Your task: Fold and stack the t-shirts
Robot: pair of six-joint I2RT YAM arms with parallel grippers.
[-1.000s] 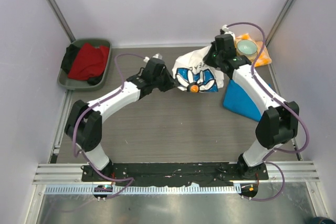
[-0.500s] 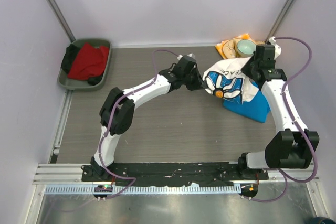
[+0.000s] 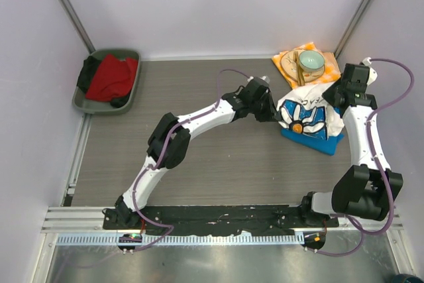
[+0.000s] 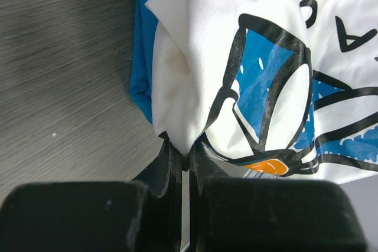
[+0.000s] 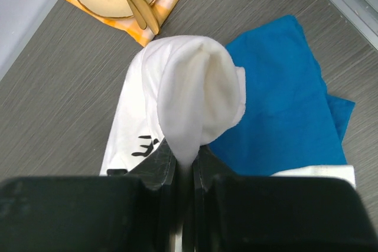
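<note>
The white daisy-print t-shirt (image 3: 306, 112) hangs folded between my two grippers over the blue t-shirt (image 3: 311, 138), which lies folded flat at the right of the table. My left gripper (image 3: 275, 114) is shut on the white shirt's left edge, seen up close in the left wrist view (image 4: 184, 156) with the blue shirt (image 4: 140, 57) beneath. My right gripper (image 3: 339, 96) is shut on a white fold at the shirt's right side, also seen in the right wrist view (image 5: 184, 160), above the blue shirt (image 5: 277, 104).
An orange-and-white checked napkin (image 3: 289, 57) with a plate, a wooden utensil and a teal bowl (image 3: 311, 62) lies just behind the shirts. A grey-green tray (image 3: 89, 101) holding red and black cloth sits at the back left. Enclosure walls stand close on the right.
Both grippers have carried the white shirt rightward, from the table's middle back to over the blue shirt. The left arm has stretched far to the right.
</note>
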